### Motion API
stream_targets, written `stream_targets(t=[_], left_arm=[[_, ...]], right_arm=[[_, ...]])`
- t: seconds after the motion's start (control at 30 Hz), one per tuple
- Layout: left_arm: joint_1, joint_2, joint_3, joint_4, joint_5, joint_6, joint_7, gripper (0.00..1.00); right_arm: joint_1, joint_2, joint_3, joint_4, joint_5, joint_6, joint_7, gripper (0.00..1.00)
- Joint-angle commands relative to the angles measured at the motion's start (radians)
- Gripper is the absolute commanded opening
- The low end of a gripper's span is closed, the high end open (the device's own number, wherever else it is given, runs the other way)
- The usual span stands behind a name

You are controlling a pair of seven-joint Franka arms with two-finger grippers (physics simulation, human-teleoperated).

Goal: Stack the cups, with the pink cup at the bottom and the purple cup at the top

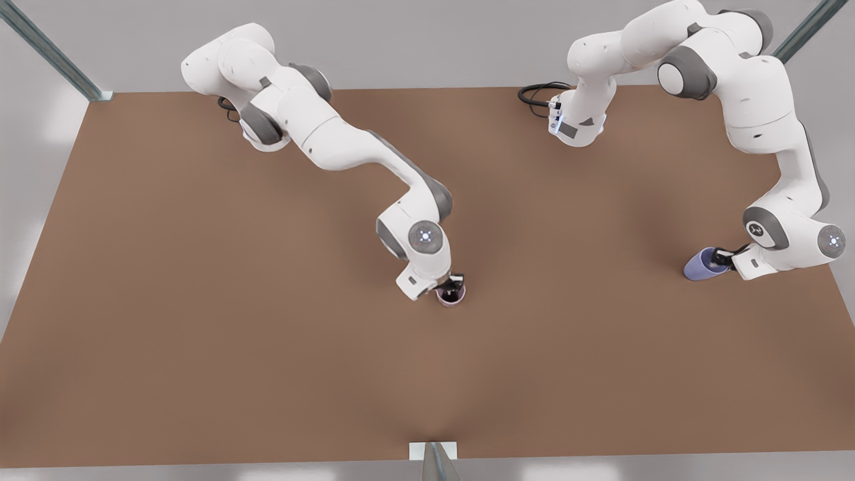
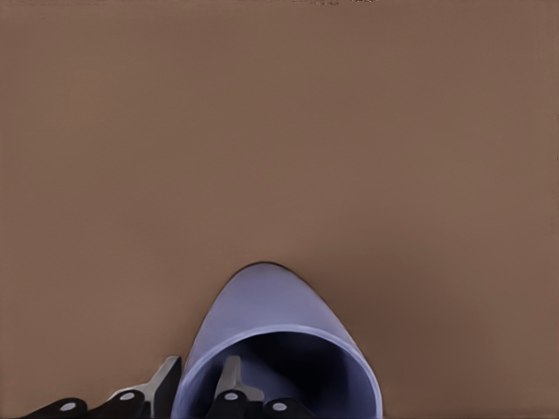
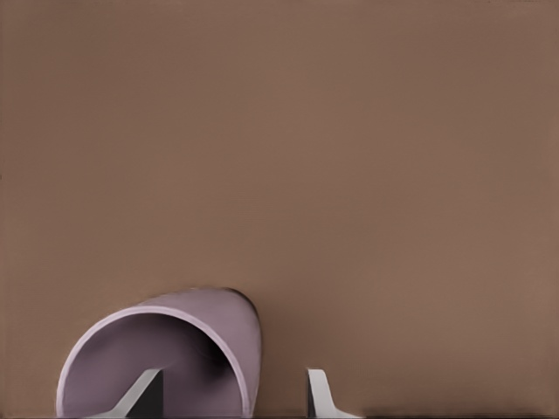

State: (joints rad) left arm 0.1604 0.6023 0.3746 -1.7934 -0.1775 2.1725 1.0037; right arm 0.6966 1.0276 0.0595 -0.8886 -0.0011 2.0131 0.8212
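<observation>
Left gripper [image 1: 725, 259] is at the purple cup [image 1: 703, 264], close to the table's [image 1: 200, 300] edge on the front view's right, roughly midway along that edge. In the left wrist view its fingers [image 2: 229, 381] pinch the purple cup [image 2: 279, 349] wall at the rim, one inside the mouth and one outside, so it is closed on the wall. The cup looks tilted, mouth toward the gripper, in the front view; cannot tell whether it is touching the table or lifted. Right gripper [image 1: 454, 284] is at the pink cup [image 1: 451, 295], near the table's middle, slightly toward the near edge in the front view. In the right wrist view one finger [image 3: 144, 393] sits inside the pink cup [image 3: 166, 358] mouth and the other is outside, apart from the wall with bare table [image 3: 349, 175] showing between, so the jaws stand spread around the rim wall and not clamped on it. The pink cup seems to stand upright on the table, mouth up. The two cups are well apart, pink central and purple out by the side edge. Both arms reach down from bases along the far edge.
</observation>
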Motion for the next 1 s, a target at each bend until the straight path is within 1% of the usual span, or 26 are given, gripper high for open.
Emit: stream_targets(t=[0.0, 0.03, 0.07, 0.1, 0.13, 0.17, 0.2, 0.23, 0.27, 0.3, 0.33, 0.37, 0.4, 0.43, 0.47, 0.53, 0.57, 0.6, 0.67, 0.7, 0.73, 0.77, 0.87, 0.97], left_arm=[[-0.001, -0.001, 0.0, 0.003, -0.007, 0.006, 0.162, 0.32], [-0.001, -0.001, 0.0, 0.003, -0.008, 0.006, 0.161, 0.28], [-0.002, -0.001, 0.0, 0.005, -0.008, 0.006, 0.157, 0.23], [-0.002, -0.001, 0.0, 0.006, -0.026, 0.004, 0.154, 0.21], [-0.005, -0.003, 0.0, 0.008, -0.03, 0.006, 0.153, 0.21], [-0.01, -0.009, -0.002, 0.009, -0.03, 0.001, 0.135, 0.21], [-0.015, -0.012, -0.002, 0.023, -0.03, -0.006, 0.119, 0.21], [-0.025, -0.038, -0.01, 0.045, -0.028, -0.042, 0.085, 0.21], [-0.051, -0.05, -0.01, 0.083, -0.027, -0.12, 0.024, 0.21], [-0.079, -0.07, -0.01, 0.089, -0.027, -0.131, -0.016, 0.21], [-0.12, -0.091, -0.01, 0.106, -0.025, -0.18, -0.088, 0.21], [-0.156, -0.095, -0.01, 0.16, -0.027, -0.275, -0.16, 0.21], [-0.208, -0.111, -0.01, 0.175, -0.027, -0.309, -0.24, 0.21], [-0.258, -0.127, -0.011, 0.177, -0.028, -0.322, -0.306, 0.21], [-0.295, -0.139, -0.013, 0.177, -0.03, -0.336, -0.355, 0.21], [-0.36, -0.183, -0.083, 0.177, -0.03, -0.385, -0.553, 0.21], [-0.36, -0.2, -0.144, 0.178, -0.03, -0.401, -0.649, 0.21], [-0.36, -0.214, -0.233, 0.187, -0.03, -0.414, -0.795, 0.21], [-0.36, -0.202, -0.381, 0.235, -0.03, -0.408, -1.076, 0.21], [-0.36, -0.187, -0.436, 0.264, -0.05, -0.399, -1.194, 0.21], [-0.361, -0.171, -0.468, 0.287, -0.05, -0.398, -1.264, 0.21], [-0.381, -0.131, -0.508, 0.347, -0.043, -0.398, -1.369, 0.21], [-0.446, -0.061, -0.508, 0.451, -0.042, -0.396, -1.487, 0.21], [-0.507, -0.019, -0.508, 0.46, -0.043, -0.306, -1.525, 0.21]], right_arm=[[-0.037, -0.058, 0.003, -0.019, 0.012, -0.004, 0.113, 0.7], [-0.057, -0.132, 0.008, -0.104, 0.023, -0.004, 0.078, 0.7], [-0.089, -0.21, 0.01, -0.165, 0.024, -0.005, 0.033, 0.72], [-0.158, -0.311, 0.023, -0.289, 0.023, -0.004, -0.005, 0.73], [-0.288, -0.466, 0.045, -0.482, 0.024, 0.012, -0.138, 0.85], [-0.356, -0.581, 0.043, -0.585, 0.026, 0.0, -0.25, 0.98], [-0.406, -0.656, 0.04, -0.653, 0.024, 0.001, -0.273, 1.0], [-0.532, -0.738, 0.039, -0.73, 0.02, -0.017, -0.319, 1.0], [-0.641, -0.756, 0.039, -0.708, 0.024, -0.072, -0.393, 1.0], [-0.687, -0.778, 0.016, -0.699, 0.023, -0.083, -0.459, 1.0], [-0.732, -0.79, -0.006, -0.696, 0.02, -0.143, -0.536, 1.0], [-0.738, -0.801, -0.043, -0.676, 0.009, -0.218, -0.706, 1.0], [-0.732, -0.804, -0.085, -0.636, 0.007, -0.273, -0.809, 1.0], [-0.691, -0.799, -0.135, -0.616, 0.007, -0.324, -0.875, 1.0], [-0.667, -0.796, -0.152, -0.584, 0.009, -0.344, -0.884, 1.0], [-0.644, -0.725, -0.17, -0.501, 0.003, -0.392, -0.886, 1.0], [-0.64, -0.733, -0.162, -0.503, 0.003, -0.379, -0.884, 1.0], [-0.638, -0.752, -0.164, -0.504, 0.003, -0.352, -0.886, 1.0], [-0.638, -0.755, -0.159, -0.51, 0.0, -0.35, -0.884, 1.0], [-0.641, -0.755, -0.159, -0.509, 0.004, -0.361, -0.884, 1.0], [-0.654, -0.747, -0.159, -0.506, 0.027, -0.363, -0.889, 1.0], [-0.641, -0.742, -0.158, -0.501, 0.021, -0.307, -0.907, 1.0], [-0.654, -0.733, -0.162, -0.486, 0.03, -0.315, -0.902, 1.0], [-0.644, -0.741, -0.162, -0.471, 0.027, -0.321, -0.907, 1.0]])
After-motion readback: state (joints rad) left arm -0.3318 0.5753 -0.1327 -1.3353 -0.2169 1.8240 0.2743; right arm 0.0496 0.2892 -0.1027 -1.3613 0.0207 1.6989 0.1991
